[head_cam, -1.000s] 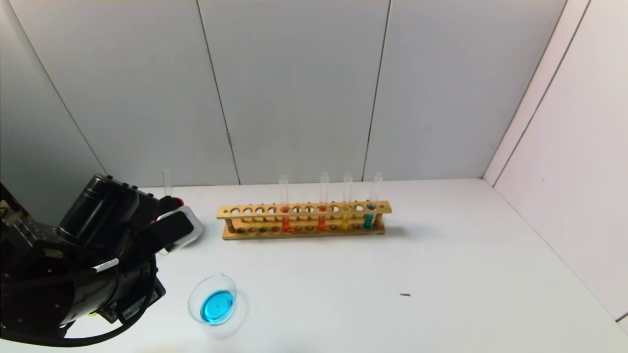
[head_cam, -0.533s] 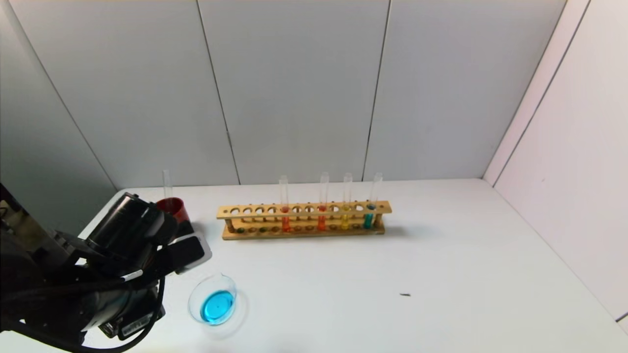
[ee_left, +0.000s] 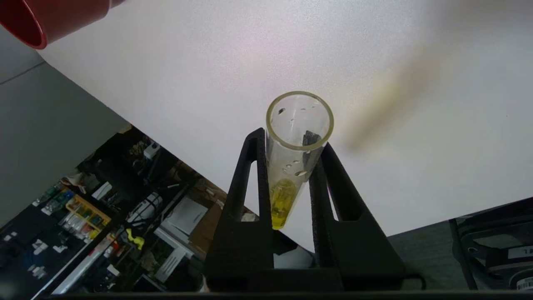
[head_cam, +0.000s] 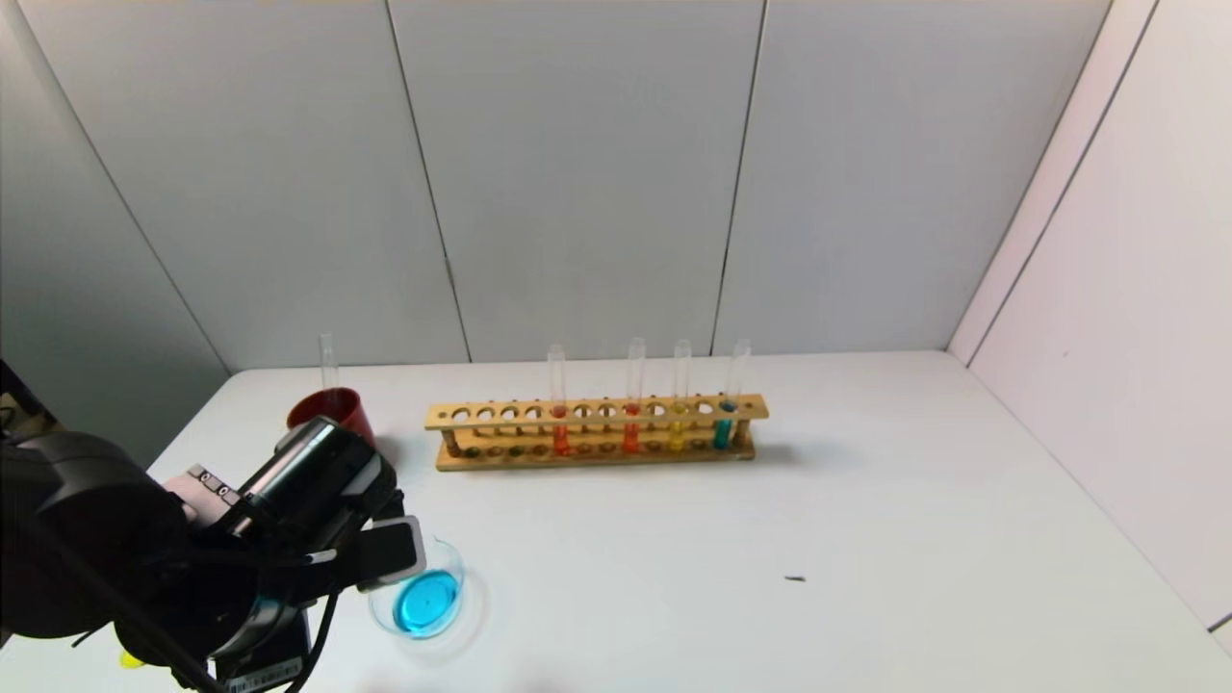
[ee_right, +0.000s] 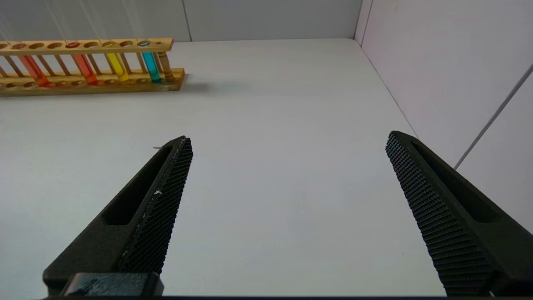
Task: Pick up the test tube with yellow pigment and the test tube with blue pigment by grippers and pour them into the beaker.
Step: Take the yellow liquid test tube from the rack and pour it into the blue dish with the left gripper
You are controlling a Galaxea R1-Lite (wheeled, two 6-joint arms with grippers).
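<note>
Left gripper (ee_left: 291, 146): jaws clamped on the test tube with yellow pigment (ee_left: 293, 160) (yellow liquid low in the tube, between the jaws).
Right gripper (ee_right: 287, 154): jaws spread wide, holding nothing.
Beaker (head_cam: 421, 589): blue liquid inside, just beside the left jaws.
Test tube with blue pigment (head_cam: 729, 414): standing in the wooden rack (head_cam: 597, 428), well apart from both jaws.

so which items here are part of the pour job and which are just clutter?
Job:
- test tube with yellow pigment, clamped in the left gripper
- beaker, holding blue liquid
- right gripper, open and empty

Lying about:
- red cup
- wooden rack with orange-red tubes
- small dark speck
</note>
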